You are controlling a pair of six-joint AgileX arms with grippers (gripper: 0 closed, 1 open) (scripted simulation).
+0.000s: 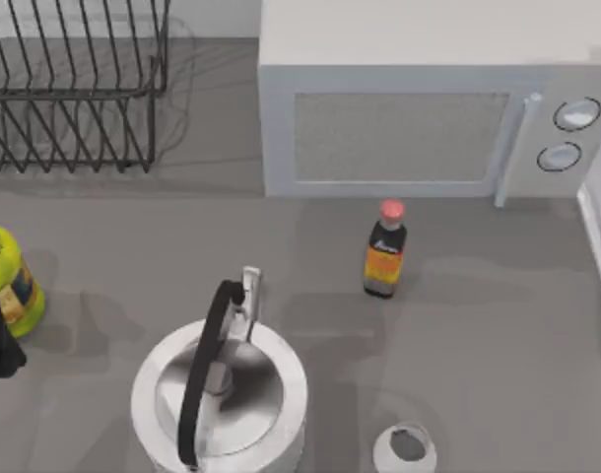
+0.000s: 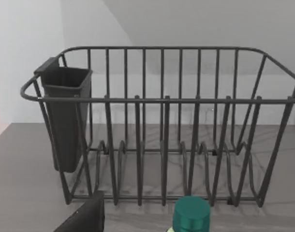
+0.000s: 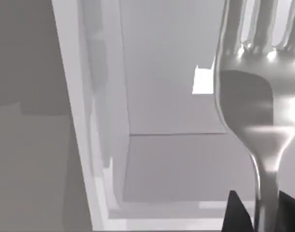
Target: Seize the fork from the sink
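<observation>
Fork [image 3: 249,101], glossy curved steel, in right hand [image 3: 256,215]

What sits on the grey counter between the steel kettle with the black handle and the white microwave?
In the top view, the dark sauce bottle with the red cap stands between kettle and microwave.

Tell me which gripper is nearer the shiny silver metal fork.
Right. The right gripper has the shiny silver metal fork between its dark fingers, over the pale sink. The left gripper sits across the table by the black wire dish rack.
</observation>
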